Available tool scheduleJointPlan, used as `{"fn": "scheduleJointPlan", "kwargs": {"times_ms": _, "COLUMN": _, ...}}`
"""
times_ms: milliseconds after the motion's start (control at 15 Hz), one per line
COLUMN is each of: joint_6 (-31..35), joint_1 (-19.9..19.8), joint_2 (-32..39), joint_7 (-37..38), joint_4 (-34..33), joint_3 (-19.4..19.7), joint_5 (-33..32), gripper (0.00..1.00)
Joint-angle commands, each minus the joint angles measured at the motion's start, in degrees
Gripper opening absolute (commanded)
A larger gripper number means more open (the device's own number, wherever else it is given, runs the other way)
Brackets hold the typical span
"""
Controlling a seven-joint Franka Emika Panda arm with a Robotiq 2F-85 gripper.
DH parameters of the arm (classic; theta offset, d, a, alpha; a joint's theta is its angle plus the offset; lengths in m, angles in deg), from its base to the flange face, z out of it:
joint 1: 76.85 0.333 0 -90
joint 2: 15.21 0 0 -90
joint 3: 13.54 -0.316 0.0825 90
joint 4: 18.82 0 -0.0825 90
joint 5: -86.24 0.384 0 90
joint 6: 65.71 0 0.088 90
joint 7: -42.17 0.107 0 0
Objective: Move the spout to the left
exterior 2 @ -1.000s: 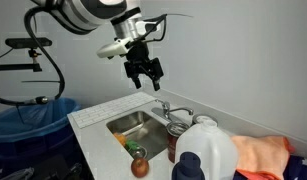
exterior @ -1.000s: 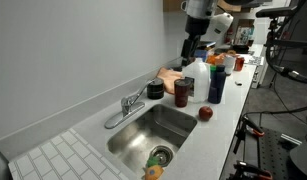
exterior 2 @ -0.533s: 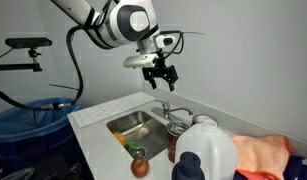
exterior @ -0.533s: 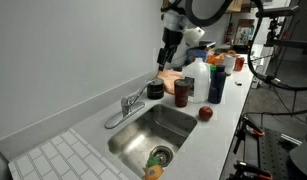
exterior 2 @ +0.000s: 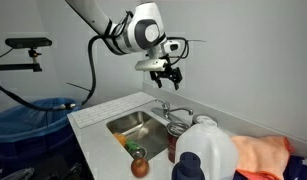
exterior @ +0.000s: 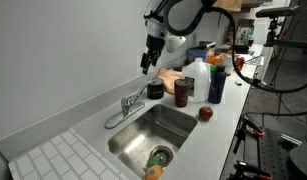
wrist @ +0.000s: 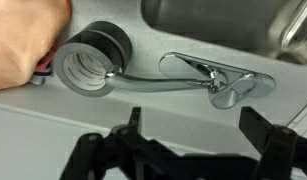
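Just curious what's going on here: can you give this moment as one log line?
gripper: open, empty, hovering above spout | spout: untouched | move: not started

Gripper (exterior: pixel 148 62) moved away from above bottles (exterior: pixel 198 75) toward wall, a little lower. Now hangs over tape roll (exterior: pixel 155 90), nearer spout (exterior: pixel 117 116). In an exterior view gripper (exterior 2: pixel 172 84) slid across and down. Arm swung along.

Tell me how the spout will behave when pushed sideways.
The spout looks like rigid chrome tube, so it probably won't flex. Joined to a counter-mounted base, it should swivel, not lift. Its shiny rounded surface may slip.
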Motion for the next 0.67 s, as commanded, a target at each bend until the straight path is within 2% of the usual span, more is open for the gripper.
{"fn": "scheduleJointPlan", "kwargs": {"times_ms": 0, "joint_6": -0.14, "joint_1": 0.41, "joint_2": -0.04, "joint_7": -0.3, "joint_4": -0.15, "joint_3": 0.44, "joint_5": 0.28, "gripper": 1.0}}
{"fn": "scheduleJointPlan", "kwargs": {"times_ms": 133, "joint_6": -0.14, "joint_1": 0.41, "joint_2": -0.04, "joint_7": -0.3, "joint_4": -0.21, "joint_3": 0.44, "joint_5": 0.28, "gripper": 1.0}}
{"fn": "scheduleJointPlan", "kwargs": {"times_ms": 333, "joint_6": 0.8, "joint_1": -0.24, "joint_2": 3.52, "joint_7": 2.29, "joint_4": -3.31, "joint_3": 2.02, "joint_5": -1.42, "gripper": 1.0}}
{"fn": "scheduleJointPlan", "kwargs": {"times_ms": 600, "joint_6": 1.62, "joint_1": -0.75, "joint_2": 9.48, "joint_7": 2.08, "joint_4": -8.58, "joint_3": 3.94, "joint_5": -0.6, "gripper": 1.0}}
